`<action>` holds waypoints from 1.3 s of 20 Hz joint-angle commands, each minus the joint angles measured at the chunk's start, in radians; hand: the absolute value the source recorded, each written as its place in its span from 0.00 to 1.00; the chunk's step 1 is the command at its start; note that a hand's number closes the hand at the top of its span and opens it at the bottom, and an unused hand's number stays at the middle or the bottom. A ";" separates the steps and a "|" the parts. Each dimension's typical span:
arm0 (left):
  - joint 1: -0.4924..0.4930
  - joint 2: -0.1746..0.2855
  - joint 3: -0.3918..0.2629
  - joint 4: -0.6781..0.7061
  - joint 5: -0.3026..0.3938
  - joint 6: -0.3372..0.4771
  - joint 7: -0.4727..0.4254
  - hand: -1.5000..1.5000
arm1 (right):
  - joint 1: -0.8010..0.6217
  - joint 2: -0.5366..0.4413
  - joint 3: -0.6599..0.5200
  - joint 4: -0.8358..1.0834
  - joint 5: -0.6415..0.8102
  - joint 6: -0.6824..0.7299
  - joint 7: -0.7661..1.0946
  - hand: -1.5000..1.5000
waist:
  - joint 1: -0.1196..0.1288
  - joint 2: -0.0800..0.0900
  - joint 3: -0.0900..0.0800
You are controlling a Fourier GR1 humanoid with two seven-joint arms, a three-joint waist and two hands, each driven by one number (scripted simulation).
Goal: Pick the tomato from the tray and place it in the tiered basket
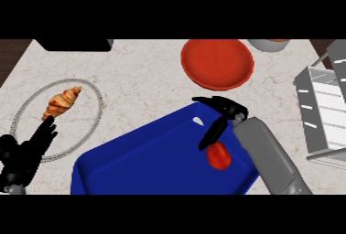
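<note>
Room around my right hand (229,109)
I see bare tray (148,155) left of the fingers (211,135); right of them, open counter (277,103) up to the basket (312,107); a red plate (218,64) lies ahead of them.

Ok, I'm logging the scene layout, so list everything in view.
counter: one, pale marble, under everything
tray: one, blue, front centre
tomato: one, red, on the tray's right part
red plate: one, behind the tray
grey-rimmed plate: one, left of the tray
croissant: one, golden brown, on that plate
tiered basket: one, grey, right edge
black item: one, top left, cut off
round vessel: one, grey, top edge
left hand: black, lower left, open, resting
right hand: black, open, above the tomato
</note>
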 commanded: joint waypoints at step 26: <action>0.064 -0.026 0.023 -0.046 -0.009 -0.006 0.007 0.50 | 0.205 0.059 0.136 -0.300 0.184 -0.369 0.030 1.00 | -0.028 -0.003 0.008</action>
